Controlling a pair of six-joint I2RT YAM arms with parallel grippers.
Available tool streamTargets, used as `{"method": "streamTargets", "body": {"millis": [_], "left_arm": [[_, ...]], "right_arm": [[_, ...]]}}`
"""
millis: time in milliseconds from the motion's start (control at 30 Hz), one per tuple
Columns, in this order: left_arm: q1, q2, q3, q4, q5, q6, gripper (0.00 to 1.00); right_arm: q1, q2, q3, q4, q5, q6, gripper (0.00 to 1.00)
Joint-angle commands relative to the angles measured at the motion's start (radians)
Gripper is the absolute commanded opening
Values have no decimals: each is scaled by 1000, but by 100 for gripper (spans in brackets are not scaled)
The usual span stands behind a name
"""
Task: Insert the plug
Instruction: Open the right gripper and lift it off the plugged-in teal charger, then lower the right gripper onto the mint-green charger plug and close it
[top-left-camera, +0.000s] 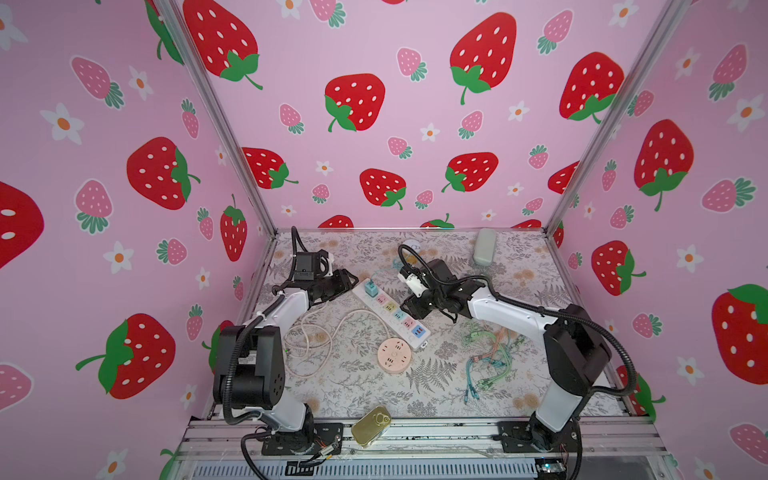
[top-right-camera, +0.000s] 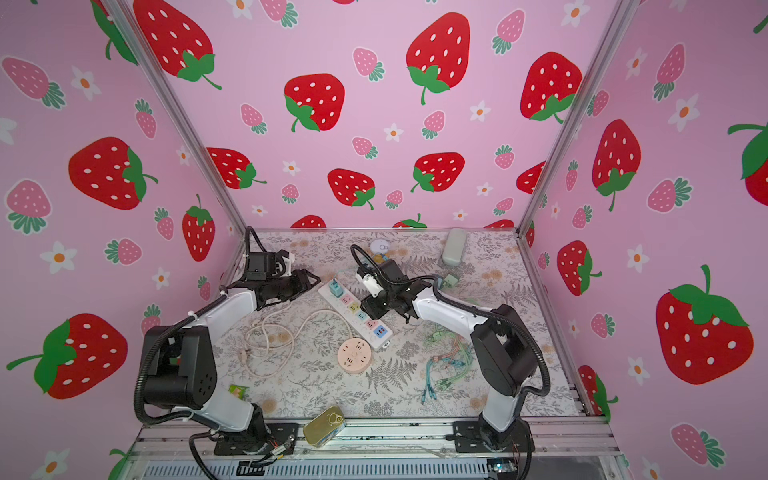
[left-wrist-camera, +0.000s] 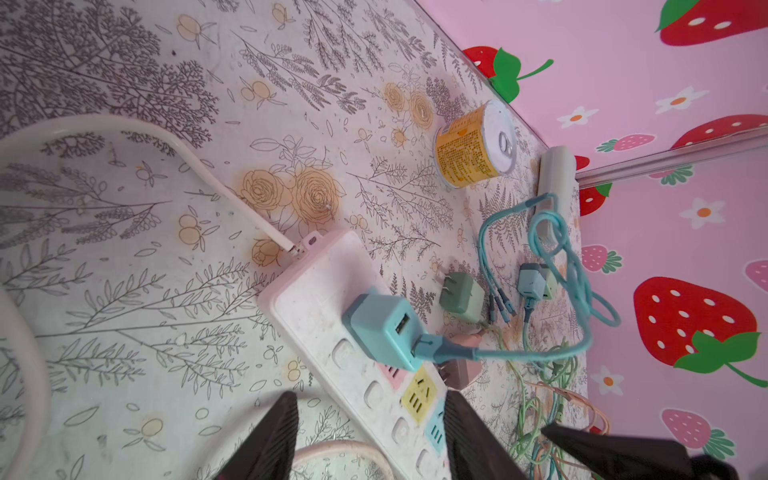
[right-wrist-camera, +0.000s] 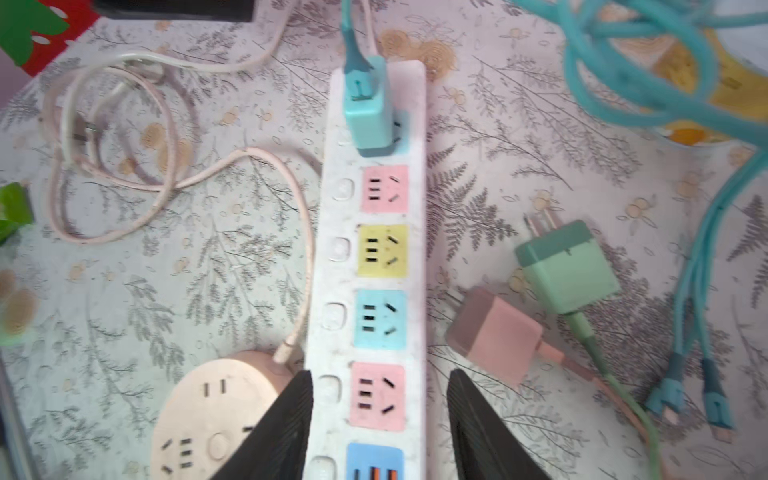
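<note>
My left gripper (left-wrist-camera: 372, 399) has its fingers spread apart with nothing between them, hanging just short of the end of the power strip (left-wrist-camera: 316, 299). My right gripper (right-wrist-camera: 380, 374) is also parted and grips nothing. From its wrist camera the two fingers frame the strip's width, and I cannot tell whether they touch it.

The blue plug (left-wrist-camera: 384, 328) sits upright in the end socket of the strip, its teal cable running off its top face. The pink, yellow, blue and pink sockets further along show bare slots.

A green charger (right-wrist-camera: 567, 266) and a pink charger (right-wrist-camera: 496, 334) lie loose on the table just beside the strip, and a round pink socket hub (right-wrist-camera: 212, 411) touches its other side.

A yellow can (left-wrist-camera: 473, 145) stands upright near the back wall with its pull-tab lid sealed, so I cannot see inside. A gold tin (top-left-camera: 371, 420) rests at the front rail, also shut.
</note>
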Motion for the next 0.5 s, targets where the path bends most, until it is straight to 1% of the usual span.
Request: {"method": "streamTargets", "body": {"millis": [0,200,233,333,467], "left_arm": [[-6,-73,-58,-26,-16,-14,61],[-15,-180,-93,-87,-27,-1,65],[-17,-191,-95,-94,-18,1,65],[-23,-237,-112,-63,56,-45,66],[-44,-289,-108,-111,43,-37,68]], "right_arm": [[-35,0,-28,57,11,-88,55],[-100,56,-26,115,25,-148,55],[-105,71,-18,118,31,-158,54],[-128,131,29,103,43,-178,54],[-152,191,72,118,33,-191,54]]}}
